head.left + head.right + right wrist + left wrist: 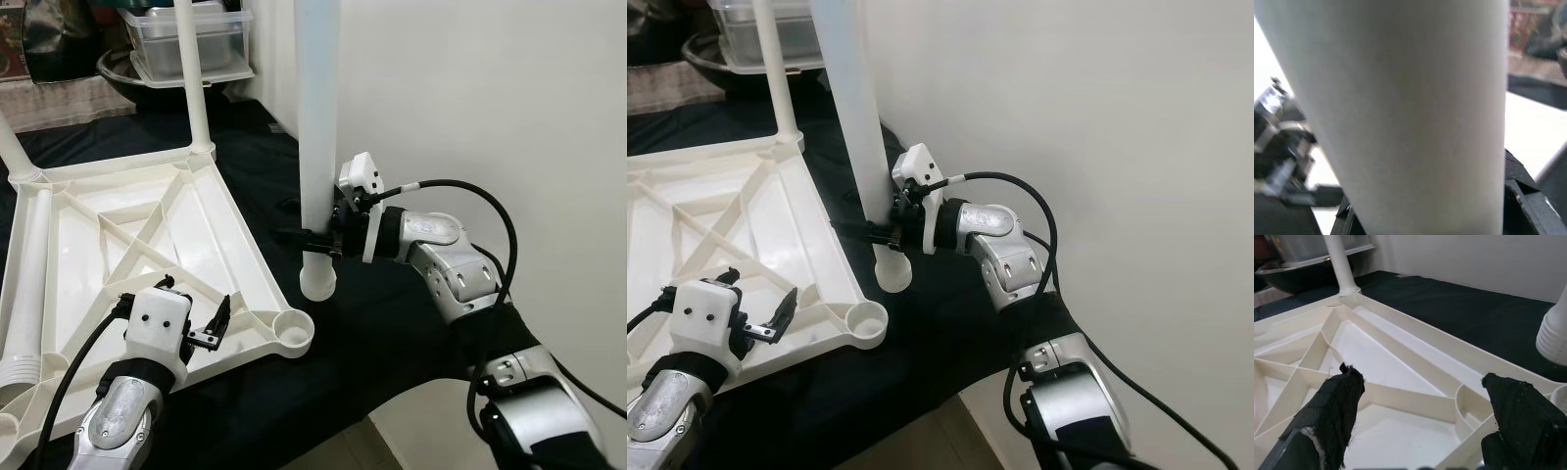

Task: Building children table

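Note:
A white plastic tabletop [127, 245] lies upside down on a black cloth, ribs facing up. Two white legs stand screwed into its far corners. My right gripper [312, 238] is shut on another white leg [318, 147], held upright just right of the tabletop, its threaded end [317, 279] low above the cloth. An empty round socket [292, 330] sits at the near right corner, close below that end. My left gripper [201, 318] hovers open over the tabletop's near edge, its fingers [1337, 406] spread above the ribs.
A loose white leg [24, 294] lies along the tabletop's left side. A clear plastic tub [186, 39] and a dark bowl [147, 83] stand at the back. A white wall [470, 98] rises on the right, and the cloth's edge drops off near my right arm.

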You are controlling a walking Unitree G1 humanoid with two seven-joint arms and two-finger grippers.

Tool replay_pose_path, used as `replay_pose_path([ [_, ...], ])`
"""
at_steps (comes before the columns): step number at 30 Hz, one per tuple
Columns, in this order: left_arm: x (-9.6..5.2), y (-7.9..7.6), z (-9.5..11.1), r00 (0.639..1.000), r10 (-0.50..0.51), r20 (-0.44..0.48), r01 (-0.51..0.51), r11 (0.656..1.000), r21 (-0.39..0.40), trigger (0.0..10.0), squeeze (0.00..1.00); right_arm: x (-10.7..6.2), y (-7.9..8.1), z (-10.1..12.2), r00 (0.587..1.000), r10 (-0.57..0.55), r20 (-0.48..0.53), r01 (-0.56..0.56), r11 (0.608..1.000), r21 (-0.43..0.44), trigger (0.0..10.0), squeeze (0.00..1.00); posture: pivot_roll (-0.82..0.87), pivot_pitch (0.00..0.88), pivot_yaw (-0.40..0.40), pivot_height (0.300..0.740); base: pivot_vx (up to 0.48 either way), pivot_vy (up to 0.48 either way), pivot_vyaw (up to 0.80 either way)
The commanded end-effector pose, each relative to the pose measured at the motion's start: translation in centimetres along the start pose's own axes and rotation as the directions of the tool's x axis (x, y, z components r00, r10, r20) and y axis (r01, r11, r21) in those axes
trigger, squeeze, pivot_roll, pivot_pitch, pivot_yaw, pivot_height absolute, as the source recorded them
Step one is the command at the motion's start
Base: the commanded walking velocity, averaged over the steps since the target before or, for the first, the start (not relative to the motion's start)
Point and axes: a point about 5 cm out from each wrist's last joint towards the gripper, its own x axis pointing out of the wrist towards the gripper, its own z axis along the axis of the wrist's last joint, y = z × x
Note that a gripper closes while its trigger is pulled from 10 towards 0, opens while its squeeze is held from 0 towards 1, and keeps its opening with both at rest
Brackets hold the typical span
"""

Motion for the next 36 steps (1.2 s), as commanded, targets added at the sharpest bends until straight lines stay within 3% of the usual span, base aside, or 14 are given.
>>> replay_pose_path([
  [1, 0.1, 0.2, -0.4, 1.0, 0.022, -0.016, -0.022, 1.0, 0.003, 10.0, 0.0, 0.7, 0.9, 0.1, 1.0, -0.002, 0.026, 0.002, 1.0, 0.007, 10.0, 0.0, 0.11, 0.0, -0.09, 0.74, 0.0, 0.0, 0.0],
  [4, 0.7, 0.5, -0.1, 1.0, 0.005, -0.002, -0.004, 1.0, 0.011, 10.0, 0.0, 1.1, 1.7, -0.1, 0.999, -0.029, 0.044, 0.029, 1.0, 0.0, 10.0, 0.0, 0.08, 0.0, -0.062, 0.74, 0.0, 0.0, 0.0],
  [11, 2.0, 0.4, 0.3, 0.999, -0.03, 0.027, 0.03, 1.0, 0.011, 10.0, 0.0, 0.9, 2.0, 0.0, 0.997, -0.053, 0.047, 0.054, 0.998, -0.019, 10.0, 0.0, 0.04, 0.0, -0.024, 0.74, 0.0, 0.0, 0.0],
  [16, 3.0, 0.3, 0.8, 0.996, -0.073, 0.057, 0.071, 0.997, 0.027, 10.0, 0.0, 0.7, 2.3, -0.5, 0.999, -0.048, 0.018, 0.05, 0.994, -0.093, 10.0, 0.0, 0.03, 0.0, -0.01, 0.74, 0.0, 0.0, 0.0],
  [21, 2.5, 2.3, 0.1, 0.998, -0.063, 0.015, 0.062, 0.995, 0.079, 10.0, 0.0, 0.6, 2.7, -0.9, 1.0, -0.013, -0.006, 0.012, 0.996, -0.086, 10.0, 0.0, 0.05, 0.0, -0.018, 0.74, 0.0, 0.0, 0.0],
  [24, 2.0, 2.6, -0.2, 0.998, -0.064, -0.004, 0.064, 0.994, 0.087, 10.0, 0.0, 0.7, 3.1, -0.9, 1.0, 0.001, -0.006, -0.001, 0.997, -0.081, 10.0, 0.0, 0.06, 0.0, -0.019, 0.74, 0.0, 0.0, 0.0],
  [29, 0.3, 2.4, -1.5, 0.995, -0.075, -0.067, 0.082, 0.991, 0.109, 10.0, 0.0, 0.8, 3.8, -1.3, 1.0, 0.017, -0.007, -0.017, 0.998, -0.062, 10.0, 0.0, 0.08, 0.0, -0.031, 0.74, 0.0, 0.0, 0.0],
  [36, 0.2, 2.0, -1.8, 0.995, -0.075, -0.072, 0.082, 0.992, 0.1, 10.0, 0.0, 0.7, 4.0, -1.6, 0.999, 0.028, -0.017, -0.029, 0.998, -0.061, 10.0, 0.0, 0.08, 0.0, -0.033, 0.74, 0.0, 0.0, 0.0],
])
